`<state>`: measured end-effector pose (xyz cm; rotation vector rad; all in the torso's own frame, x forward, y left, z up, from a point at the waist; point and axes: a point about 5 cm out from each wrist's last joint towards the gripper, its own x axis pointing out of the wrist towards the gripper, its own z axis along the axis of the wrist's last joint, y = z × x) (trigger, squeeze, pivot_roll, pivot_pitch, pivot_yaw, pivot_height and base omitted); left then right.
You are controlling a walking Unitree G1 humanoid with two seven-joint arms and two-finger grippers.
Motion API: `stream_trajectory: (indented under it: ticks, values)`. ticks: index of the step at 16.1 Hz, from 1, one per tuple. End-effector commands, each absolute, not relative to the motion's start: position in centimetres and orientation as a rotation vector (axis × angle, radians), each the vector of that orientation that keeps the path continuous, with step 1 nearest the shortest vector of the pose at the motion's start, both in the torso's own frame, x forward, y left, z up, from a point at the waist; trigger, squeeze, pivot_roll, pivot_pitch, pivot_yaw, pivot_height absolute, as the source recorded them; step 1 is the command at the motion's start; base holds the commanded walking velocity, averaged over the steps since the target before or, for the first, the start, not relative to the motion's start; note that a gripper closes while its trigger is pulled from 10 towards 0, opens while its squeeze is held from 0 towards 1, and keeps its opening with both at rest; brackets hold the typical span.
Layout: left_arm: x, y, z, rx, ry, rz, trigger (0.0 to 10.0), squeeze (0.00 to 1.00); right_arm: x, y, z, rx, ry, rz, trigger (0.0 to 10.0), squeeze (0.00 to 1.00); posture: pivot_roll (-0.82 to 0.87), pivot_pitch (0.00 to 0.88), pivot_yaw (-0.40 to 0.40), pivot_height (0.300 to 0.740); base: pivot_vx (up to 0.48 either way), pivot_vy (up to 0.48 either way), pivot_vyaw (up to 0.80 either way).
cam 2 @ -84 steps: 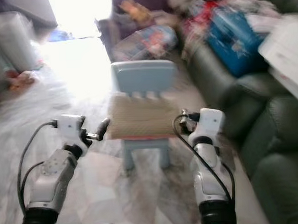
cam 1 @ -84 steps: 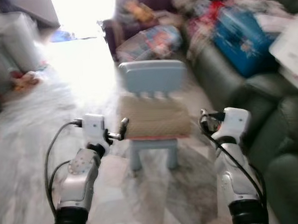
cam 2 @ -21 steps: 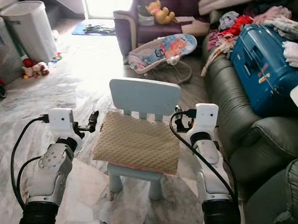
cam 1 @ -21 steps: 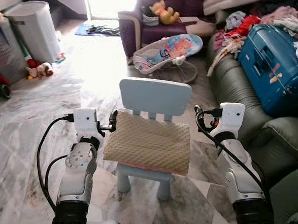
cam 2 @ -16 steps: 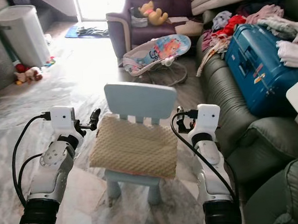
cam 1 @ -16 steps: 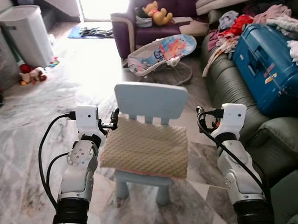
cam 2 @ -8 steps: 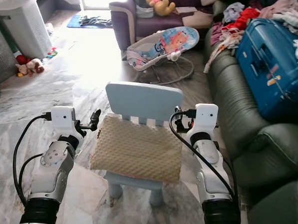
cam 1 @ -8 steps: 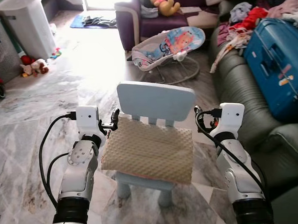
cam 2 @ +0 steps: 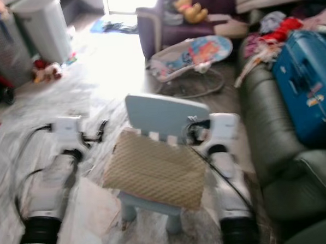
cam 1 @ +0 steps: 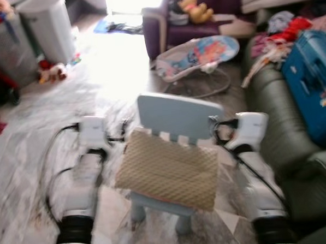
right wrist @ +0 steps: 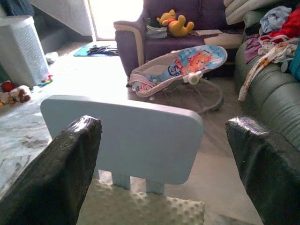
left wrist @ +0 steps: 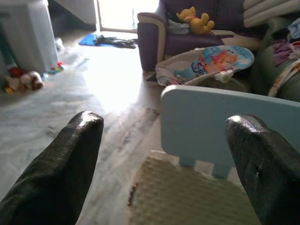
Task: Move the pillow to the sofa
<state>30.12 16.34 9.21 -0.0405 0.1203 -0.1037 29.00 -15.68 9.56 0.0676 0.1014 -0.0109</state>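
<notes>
I see the beige dimpled fabric pillow (cam 1: 168, 175) lying flat on the seat of the small pale-blue plastic chair (cam 1: 180, 116), against its backrest. My left tool (left wrist: 164, 159) hangs beside the pillow's left edge, fingers spread wide and holding nothing. My right tool (right wrist: 159, 164) sits at the pillow's right rear corner, likewise spread and empty. The dark green leather sofa (cam 1: 271, 102) stands just right of the chair.

Pale blue chair (cam 1: 179, 117), tan pillow (cam 1: 168, 170) on seat
</notes>
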Motion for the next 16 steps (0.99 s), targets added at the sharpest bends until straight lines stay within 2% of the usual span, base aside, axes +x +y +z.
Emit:
stream_trajectory:
  ticks: [1, 7, 16]
  values:
    - [30.22, 15.19, 9.35, -0.053, 0.115, -0.142, 10.0, 0.0, 28.94, -16.88, 9.6, 0.054, 0.107, -0.043, 10.0, 0.0, -0.05, 0.0, -0.031, 0.74, 0.3, 0.0, 0.0]
    - [30.02, 15.15, 9.25, -0.059, 0.117, -0.142, 10.0, 0.0, 28.86, -16.87, 9.57, 0.051, 0.112, -0.042, 10.0, 0.0, -0.05, 0.0, -0.033, 0.74, 0.286, 0.0, 0.0]
    - [29.66, 15.47, 8.93, -0.052, 0.137, -0.118, 10.0, 0.0, 28.47, -16.76, 9.62, 0.07, 0.121, -0.043, 10.0, 0.0, -0.05, 0.0, -0.037, 0.74, 0.0, 0.0, 0.0]
